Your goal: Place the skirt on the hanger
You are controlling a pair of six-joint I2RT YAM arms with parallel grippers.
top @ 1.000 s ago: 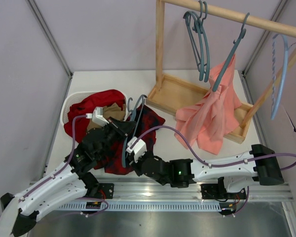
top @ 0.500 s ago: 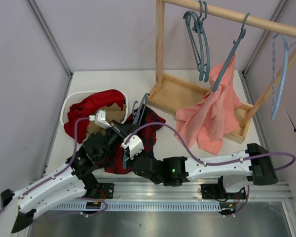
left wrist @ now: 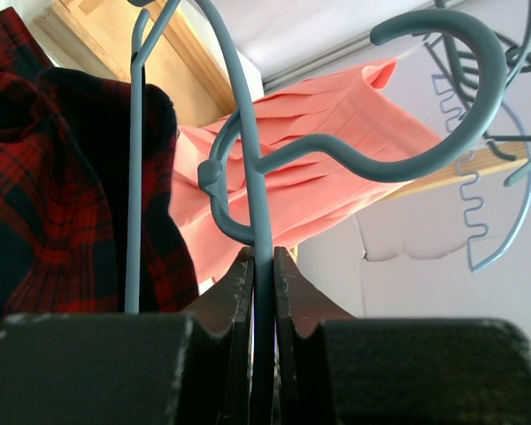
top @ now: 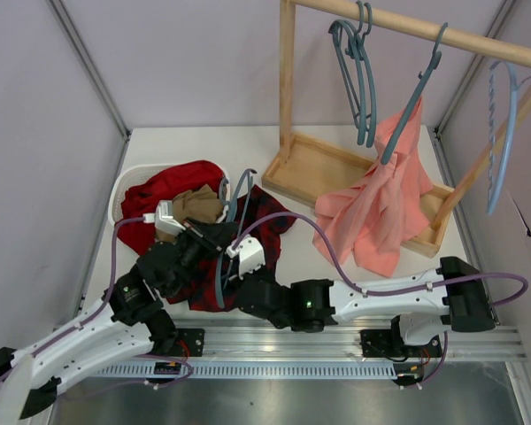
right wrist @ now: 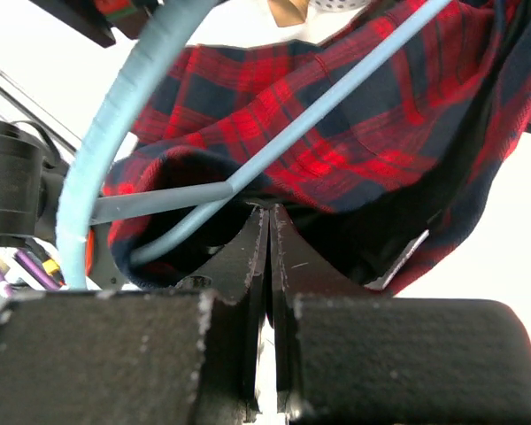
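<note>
The red-and-black plaid skirt (top: 270,221) lies bunched on the table between the two grippers. The slate-blue hanger (top: 234,199) stands nearly upright over it, hook uppermost. My left gripper (top: 214,237) is shut on a thin bar of the hanger (left wrist: 263,221); its hook (left wrist: 442,133) curves above the jaws. My right gripper (top: 230,270) is shut on the skirt's dark edge (right wrist: 270,212). In the right wrist view the skirt (right wrist: 336,124) is behind a hanger bar (right wrist: 336,93), and its white label (right wrist: 407,257) shows at the lower right.
A white basket (top: 128,181) holds a plain red garment (top: 173,186) and a tan cloth (top: 199,205). A wooden rack (top: 288,88) carries spare slate-blue hangers (top: 363,71), a salmon-pink garment (top: 380,204) and a paler blue hanger (top: 500,133). Its wooden base (top: 314,173) lies behind the skirt.
The left gripper has shifted a little left. The hanger tipped right, then swung back more upright, and the skirt's near edge has bunched round its lower end.
</note>
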